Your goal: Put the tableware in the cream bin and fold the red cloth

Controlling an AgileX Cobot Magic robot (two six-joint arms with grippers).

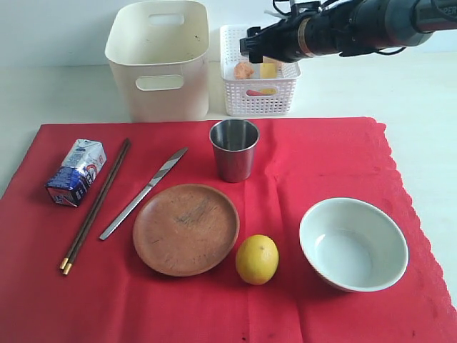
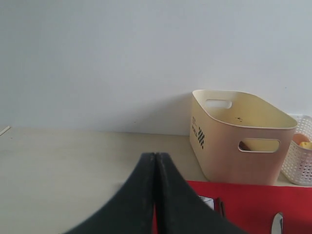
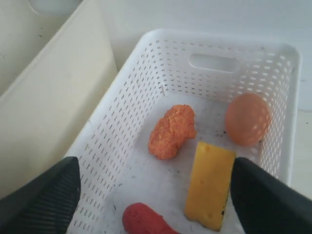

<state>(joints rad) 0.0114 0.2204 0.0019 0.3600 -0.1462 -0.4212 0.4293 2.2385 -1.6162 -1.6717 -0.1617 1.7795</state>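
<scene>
Cup (image 1: 234, 148), plate (image 1: 186, 229), bowl (image 1: 353, 244), knife (image 1: 143, 194) and chopsticks (image 1: 95, 207) all lie on the unfolded cloth (image 1: 321, 164); the bin (image 1: 171, 100) is empty. Right gripper (image 3: 153, 185) gapes wide over the basket (image 3: 122, 131), holding nothing; left gripper (image 2: 155, 161) is closed.

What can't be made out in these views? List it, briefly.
- Cream bin floor: hidden by its own near wall in the left wrist view.
- Red food piece in the white basket: cut off by the right wrist view's edge.
- Red cloth: its near edge runs out of the exterior view.
- Milk carton print: too small to read in the exterior view.
- Left gripper: outside the exterior view.
</scene>
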